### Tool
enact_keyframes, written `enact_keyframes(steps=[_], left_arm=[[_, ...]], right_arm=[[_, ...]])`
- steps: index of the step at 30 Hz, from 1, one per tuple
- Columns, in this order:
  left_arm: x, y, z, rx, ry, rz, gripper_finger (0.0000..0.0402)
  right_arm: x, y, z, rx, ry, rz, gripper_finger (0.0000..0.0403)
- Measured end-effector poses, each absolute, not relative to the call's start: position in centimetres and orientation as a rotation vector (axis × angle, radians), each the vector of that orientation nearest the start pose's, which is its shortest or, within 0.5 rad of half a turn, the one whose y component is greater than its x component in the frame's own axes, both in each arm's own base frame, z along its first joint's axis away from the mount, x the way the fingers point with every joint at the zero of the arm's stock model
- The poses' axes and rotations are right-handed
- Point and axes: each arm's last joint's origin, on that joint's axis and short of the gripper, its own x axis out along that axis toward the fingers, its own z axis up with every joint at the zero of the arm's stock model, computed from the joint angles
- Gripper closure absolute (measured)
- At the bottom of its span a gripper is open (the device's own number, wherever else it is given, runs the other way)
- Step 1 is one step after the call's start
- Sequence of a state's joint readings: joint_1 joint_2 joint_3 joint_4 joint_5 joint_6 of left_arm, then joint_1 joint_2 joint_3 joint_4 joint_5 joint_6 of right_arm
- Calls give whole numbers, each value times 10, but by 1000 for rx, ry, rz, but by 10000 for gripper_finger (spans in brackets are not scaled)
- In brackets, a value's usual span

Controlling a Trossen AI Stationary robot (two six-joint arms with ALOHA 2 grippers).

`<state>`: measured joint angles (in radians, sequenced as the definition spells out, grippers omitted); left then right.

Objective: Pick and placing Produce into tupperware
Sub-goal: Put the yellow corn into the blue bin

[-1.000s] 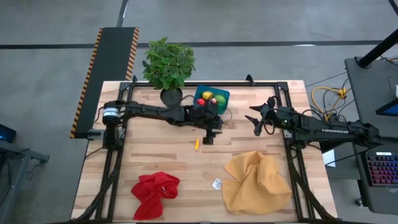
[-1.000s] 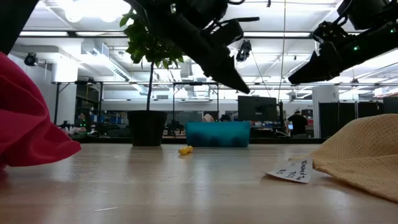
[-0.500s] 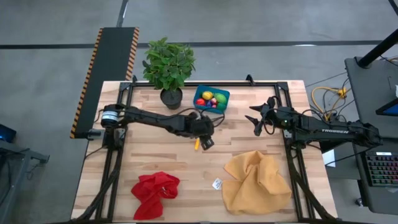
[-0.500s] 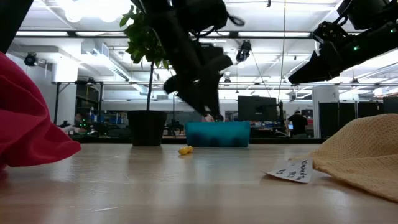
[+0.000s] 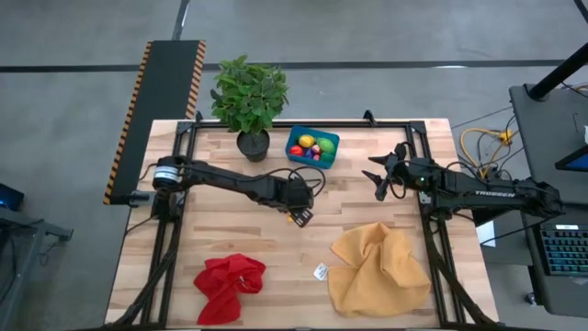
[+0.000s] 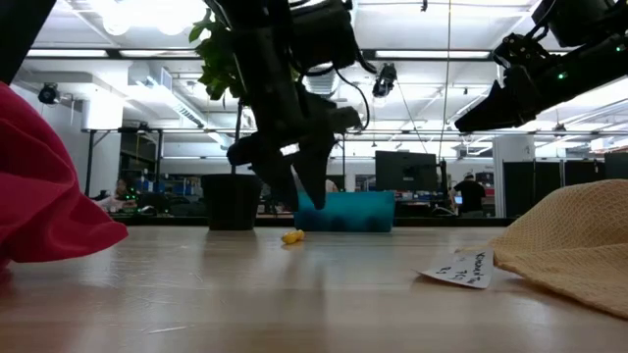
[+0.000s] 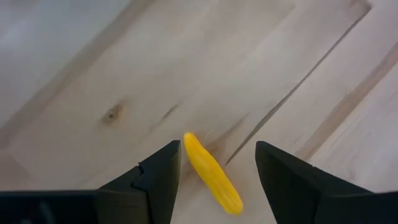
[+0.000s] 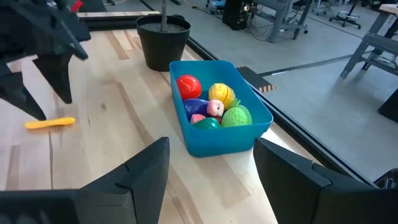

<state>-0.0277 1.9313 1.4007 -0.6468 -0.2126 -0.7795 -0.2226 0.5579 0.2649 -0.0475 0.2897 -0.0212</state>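
While the left gripper [image 5: 299, 213] hung over the middle of the table [image 5: 230, 239], its fingers [image 7: 155, 180] stood spread on either side of a yellow piece of produce [image 7: 211, 173] lying flat on the wood, not yet touching it. That slim, smooth piece looked light and stiff, likely to slip or roll, so a pinch across its middle seemed the safest hold. Bare wood lay all around it, leaving free room to descend. Farther along, the tupperware [image 5: 312, 145] sat near the far edge beside the plant pot [image 5: 253, 143], already holding several pieces. The right gripper [image 5: 378, 176] waited to its right, fingers parted and empty.
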Motion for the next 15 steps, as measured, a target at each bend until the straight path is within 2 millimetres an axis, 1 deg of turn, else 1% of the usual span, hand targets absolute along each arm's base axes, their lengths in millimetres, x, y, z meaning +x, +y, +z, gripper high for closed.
enact_keyframes(steps=[4,8,15], left_arm=[[393,-8,180,-569,1071,601,210],[390,-11,170,-568,1146,609,210],[388,-11,166,-582,1151,625,210]], right_arm=[[133,-39,198,-33,350,-504,177],[133,-39,198,-35,350,-503,177],[133,-39,198,-37,351,-503,177]])
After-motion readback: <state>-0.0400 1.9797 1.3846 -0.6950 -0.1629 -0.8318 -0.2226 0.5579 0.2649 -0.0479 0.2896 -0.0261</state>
